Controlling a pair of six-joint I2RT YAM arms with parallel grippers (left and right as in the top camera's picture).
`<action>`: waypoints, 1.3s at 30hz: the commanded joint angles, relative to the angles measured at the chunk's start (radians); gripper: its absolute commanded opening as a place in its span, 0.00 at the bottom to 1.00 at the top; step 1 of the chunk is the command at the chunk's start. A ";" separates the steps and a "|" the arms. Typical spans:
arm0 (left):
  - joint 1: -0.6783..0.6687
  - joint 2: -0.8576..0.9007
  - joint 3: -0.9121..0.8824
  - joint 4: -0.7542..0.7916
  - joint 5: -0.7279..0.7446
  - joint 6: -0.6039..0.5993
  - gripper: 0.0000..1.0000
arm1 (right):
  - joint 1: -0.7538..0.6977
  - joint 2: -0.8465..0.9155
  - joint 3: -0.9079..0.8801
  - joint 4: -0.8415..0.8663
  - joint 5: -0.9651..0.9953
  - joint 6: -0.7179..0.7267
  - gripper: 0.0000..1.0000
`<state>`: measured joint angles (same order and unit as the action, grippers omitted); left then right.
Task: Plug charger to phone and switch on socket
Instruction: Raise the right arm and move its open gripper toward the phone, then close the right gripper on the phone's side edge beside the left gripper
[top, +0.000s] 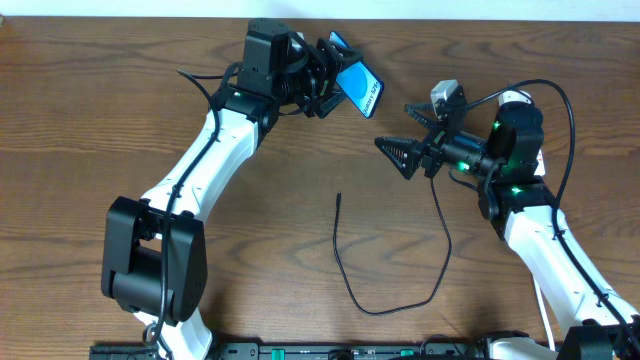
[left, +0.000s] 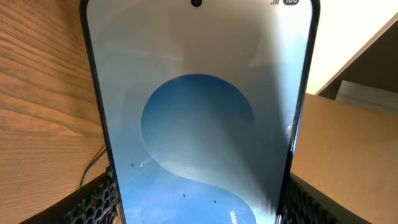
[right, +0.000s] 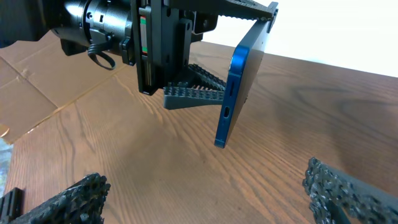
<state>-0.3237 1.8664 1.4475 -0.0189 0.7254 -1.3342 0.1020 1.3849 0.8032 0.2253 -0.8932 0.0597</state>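
Note:
The phone hangs tilted above the back of the table, with my left gripper shut on its two long edges. Its blue screen fills the left wrist view between the mesh fingers. In the right wrist view the phone stands edge-on with its bottom port facing the camera. My right gripper is open and empty, its fingertips pointing left at the phone from below and to the right of it. The charger lies looped on the table, its plug tip free. The socket is out of view.
Brown floor shows beyond the table's edge behind the left arm. The table's far edge meets a white tabletop. The base rail runs along the front edge.

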 joint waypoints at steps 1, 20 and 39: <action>0.002 -0.039 0.013 0.011 -0.001 0.024 0.07 | 0.008 -0.002 0.020 0.000 0.005 -0.012 0.99; -0.051 -0.039 0.013 0.134 -0.185 0.004 0.07 | 0.042 0.002 0.020 0.176 0.146 0.164 0.99; -0.097 -0.039 0.013 0.134 -0.051 -0.033 0.07 | 0.043 0.003 0.020 0.175 0.297 0.172 0.75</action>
<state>-0.4164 1.8664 1.4475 0.1013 0.6281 -1.3582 0.1352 1.3849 0.8043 0.3977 -0.6338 0.2195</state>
